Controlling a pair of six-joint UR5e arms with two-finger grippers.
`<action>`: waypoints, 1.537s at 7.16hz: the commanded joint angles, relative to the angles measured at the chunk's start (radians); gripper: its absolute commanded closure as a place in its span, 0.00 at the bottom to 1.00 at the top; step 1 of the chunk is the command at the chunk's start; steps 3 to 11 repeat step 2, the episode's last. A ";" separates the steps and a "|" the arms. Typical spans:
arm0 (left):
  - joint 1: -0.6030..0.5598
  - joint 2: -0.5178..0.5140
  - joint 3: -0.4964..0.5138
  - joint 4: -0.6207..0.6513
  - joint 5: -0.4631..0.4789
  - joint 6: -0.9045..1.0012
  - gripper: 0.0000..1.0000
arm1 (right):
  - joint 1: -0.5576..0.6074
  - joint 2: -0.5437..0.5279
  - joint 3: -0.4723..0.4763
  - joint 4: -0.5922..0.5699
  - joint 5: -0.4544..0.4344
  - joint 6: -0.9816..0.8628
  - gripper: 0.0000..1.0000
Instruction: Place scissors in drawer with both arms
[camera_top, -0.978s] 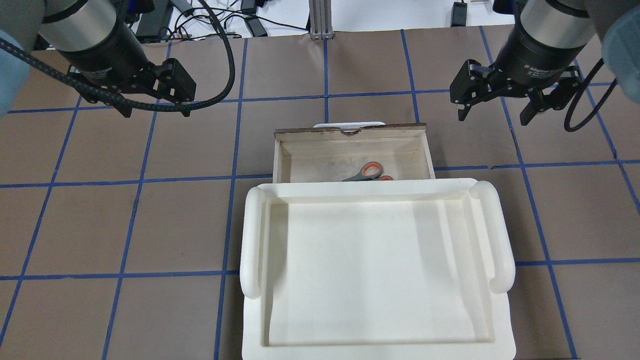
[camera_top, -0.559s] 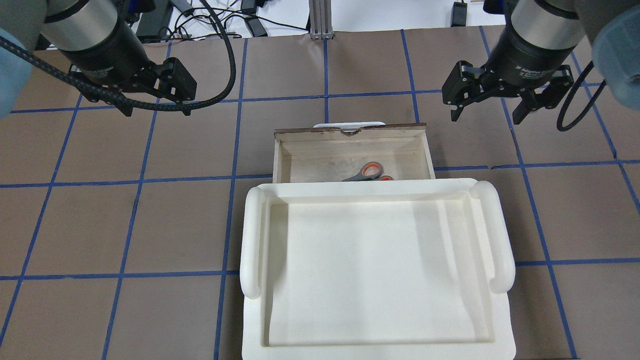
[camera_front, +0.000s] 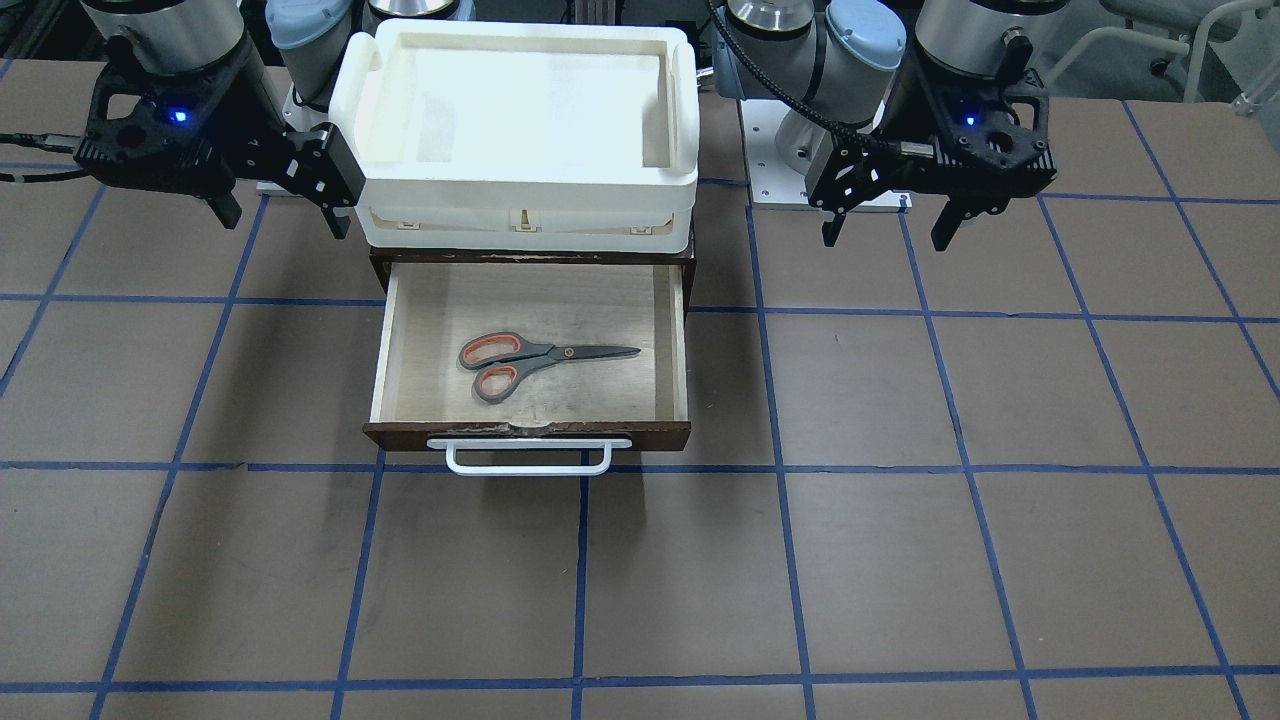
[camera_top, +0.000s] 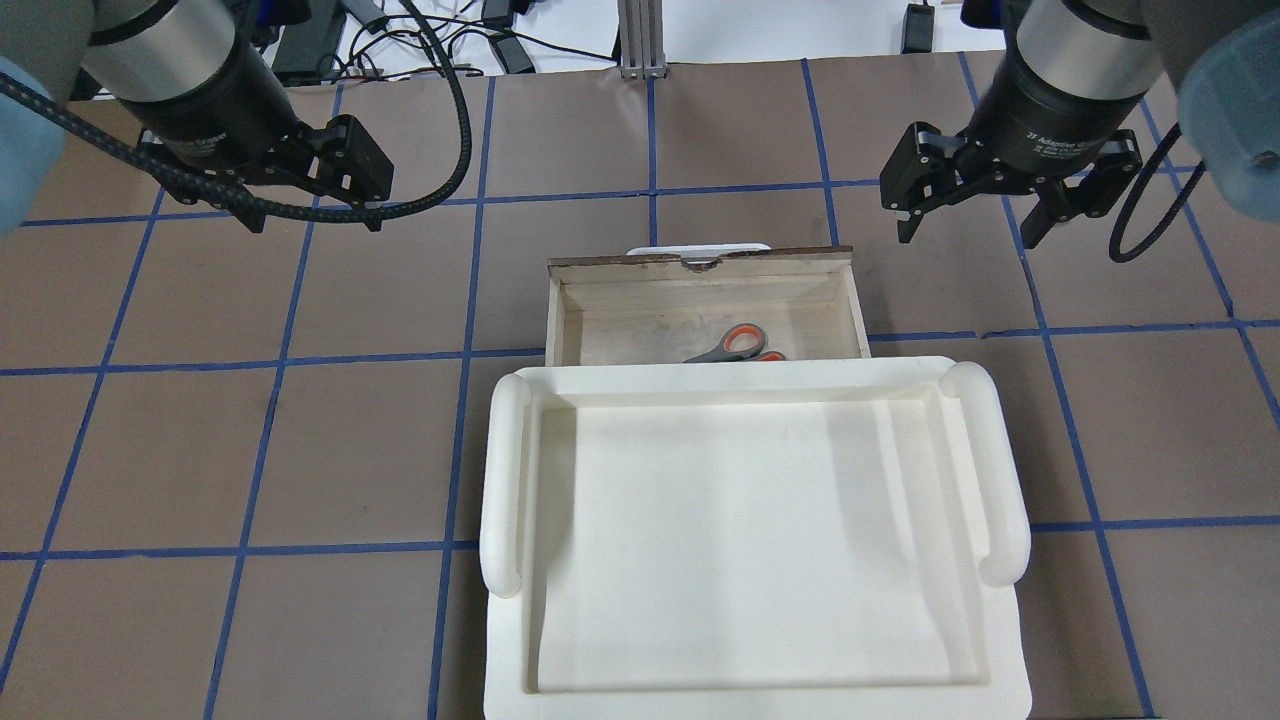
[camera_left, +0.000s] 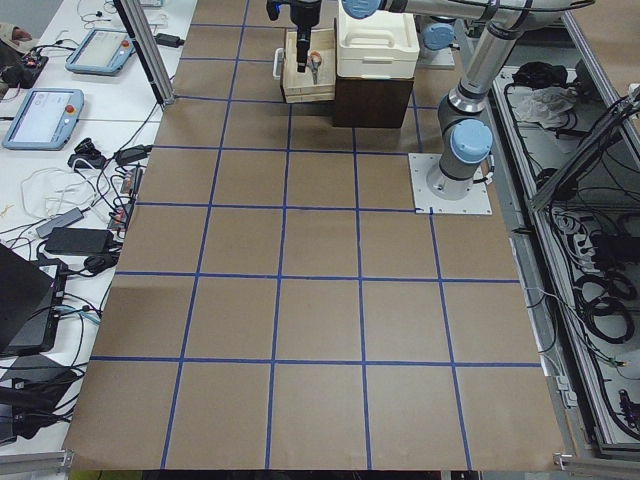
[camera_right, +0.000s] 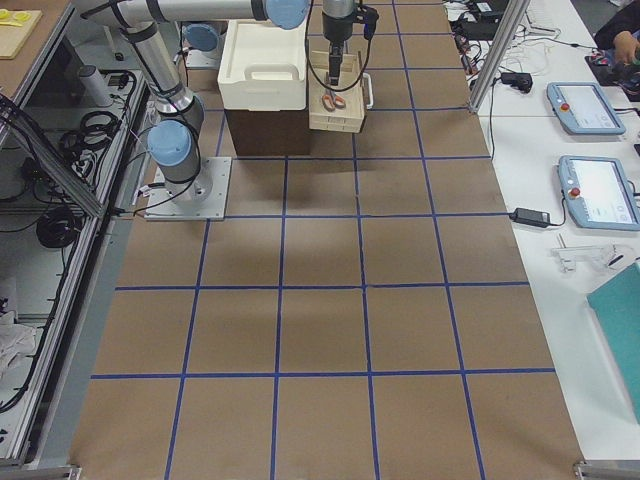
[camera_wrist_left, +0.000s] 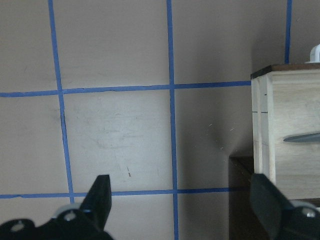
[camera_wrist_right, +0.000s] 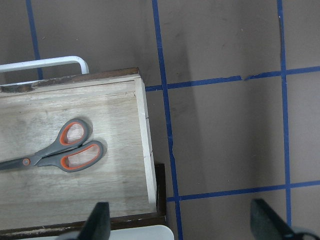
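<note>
The scissors (camera_front: 540, 358) lie in the drawer (camera_front: 530, 436), well apart from the left tool (camera_front: 885, 236) and right tool (camera_front: 285, 218), both spread empty.

In the overhead view, the white tray (camera_top: 503, 480) hides the blades of the scissors (camera_top: 722, 350); only the orange-lined handles show.

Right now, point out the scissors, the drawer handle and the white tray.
scissors (camera_front: 565, 352): front-facing view, pivot.
drawer handle (camera_front: 528, 470): front-facing view, bar's middle.
white tray (camera_front: 520, 195): front-facing view, front wall.
</note>
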 joint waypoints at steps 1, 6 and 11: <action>0.000 0.000 0.000 0.000 0.000 0.000 0.00 | 0.000 0.000 0.000 0.000 -0.001 -0.001 0.00; 0.000 0.000 0.000 0.000 0.000 0.000 0.00 | 0.000 0.000 0.000 0.000 -0.001 -0.002 0.00; 0.000 0.000 0.000 0.000 0.000 0.000 0.00 | 0.000 0.000 0.000 0.000 -0.001 -0.002 0.00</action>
